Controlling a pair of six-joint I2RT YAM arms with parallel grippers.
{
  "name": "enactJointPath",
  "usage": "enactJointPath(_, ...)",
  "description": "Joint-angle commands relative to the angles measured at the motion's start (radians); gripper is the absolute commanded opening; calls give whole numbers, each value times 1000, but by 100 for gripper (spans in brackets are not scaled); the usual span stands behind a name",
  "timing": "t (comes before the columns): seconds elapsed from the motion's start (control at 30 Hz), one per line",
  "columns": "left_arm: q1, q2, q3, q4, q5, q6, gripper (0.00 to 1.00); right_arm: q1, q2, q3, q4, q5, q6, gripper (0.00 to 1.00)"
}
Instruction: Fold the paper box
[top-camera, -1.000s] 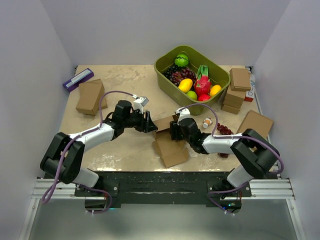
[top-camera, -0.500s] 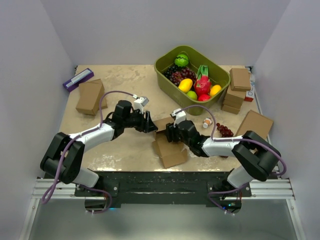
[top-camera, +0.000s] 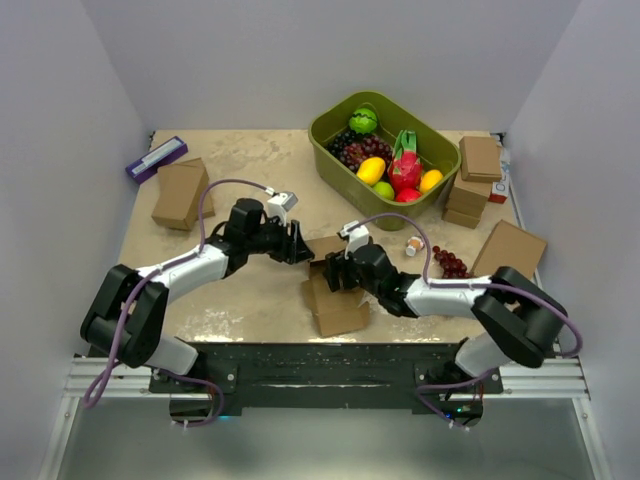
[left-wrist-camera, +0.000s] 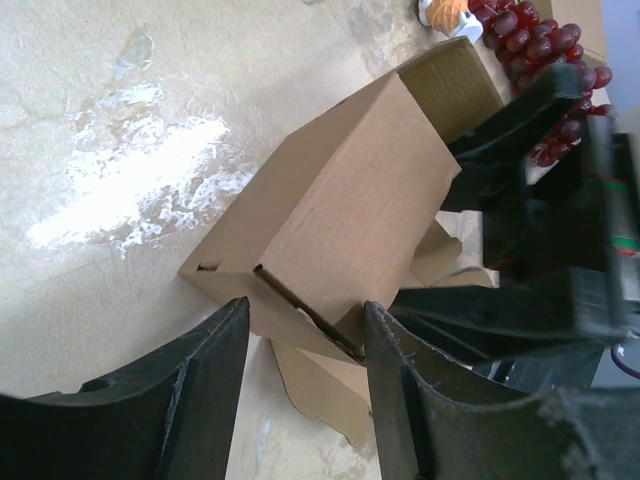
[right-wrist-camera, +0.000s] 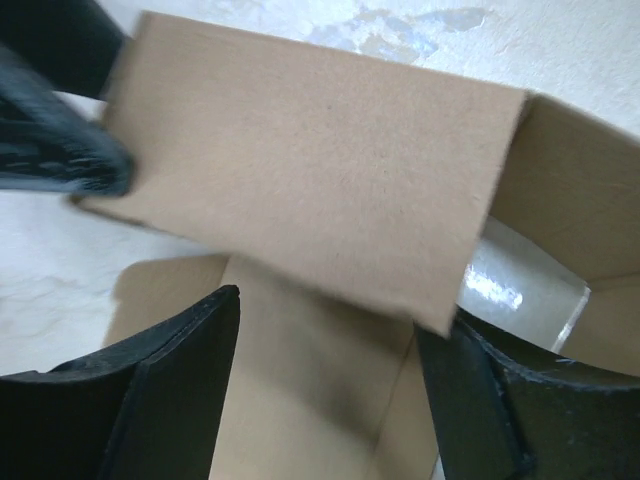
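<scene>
The paper box (top-camera: 337, 303) is brown cardboard, half-folded, lying at the table's middle between both arms. In the left wrist view it (left-wrist-camera: 340, 210) is a closed sleeve with an open far end and a loose flap under it. My left gripper (top-camera: 298, 247) (left-wrist-camera: 305, 330) has the box's near corner between its fingers, both touching cardboard. My right gripper (top-camera: 335, 272) (right-wrist-camera: 325, 390) is open, its fingers (right-wrist-camera: 170, 390) straddling a flat panel of the box (right-wrist-camera: 300, 180), with the raised wall just ahead.
A green bin (top-camera: 330, 150) of fruit stands at the back right. Ready-made boxes are stacked at the right (top-camera: 478, 160) and left (top-camera: 180, 193). A larger flat box (top-camera: 510, 248) and loose grapes (top-camera: 448, 262) lie behind my right arm. A purple item (top-camera: 155, 158) lies far left.
My right gripper has moved left toward the left gripper, and the box's near panel has shifted left with it. The left arm has held still.
</scene>
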Motion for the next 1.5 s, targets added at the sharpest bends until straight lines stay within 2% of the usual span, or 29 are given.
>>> enactJointPath(0.0, 19, -1, 39, -54, -55, 69, 53, 17, -153, 15, -164, -14, 65, 74)
enactJointPath(0.07, 18, -1, 38, -53, -49, 70, 53, 20, -205, 15, -228, -24, 91, 74)
enactJointPath(0.13, 18, -1, 36, -48, -41, 67, 53, 22, -234, 12, -309, -31, 120, 70)
enactJointPath(0.17, 18, 1, 36, -46, -40, 67, 53, 26, -260, 6, -332, -31, 131, 67)
enactJointPath(0.2, 18, -1, 36, -46, -40, 67, 52, 32, -272, 4, -370, -34, 139, 59)
enactJointPath(0.43, 18, -4, 33, -42, -30, 66, 51, 66, -306, 23, -505, -9, 188, 40)
enactJointPath(0.6, 18, -7, 32, -39, -26, 66, 50, 69, -270, 32, -530, 58, 202, 33)
enactJointPath(0.73, 18, -9, 33, -40, -27, 67, 51, 69, -202, 58, -607, 152, 289, 31)
enactJointPath(1.0, 18, -9, 33, -40, -24, 70, 50, 69, -43, 86, -662, 204, 380, 25)
enactJointPath(1.2, 18, -5, 33, -42, -24, 70, 50, 69, -30, 89, -640, 176, 378, 25)
enactJointPath(1.33, 18, -9, 33, -43, -29, 72, 50, 69, -116, 131, -696, 167, 357, 31)
enactJointPath(1.43, 18, -10, 35, -46, -33, 73, 50, 68, -232, 165, -766, 173, 361, 47)
enactJointPath(1.47, 18, -10, 36, -46, -33, 75, 50, 68, -265, 173, -797, 195, 361, 59)
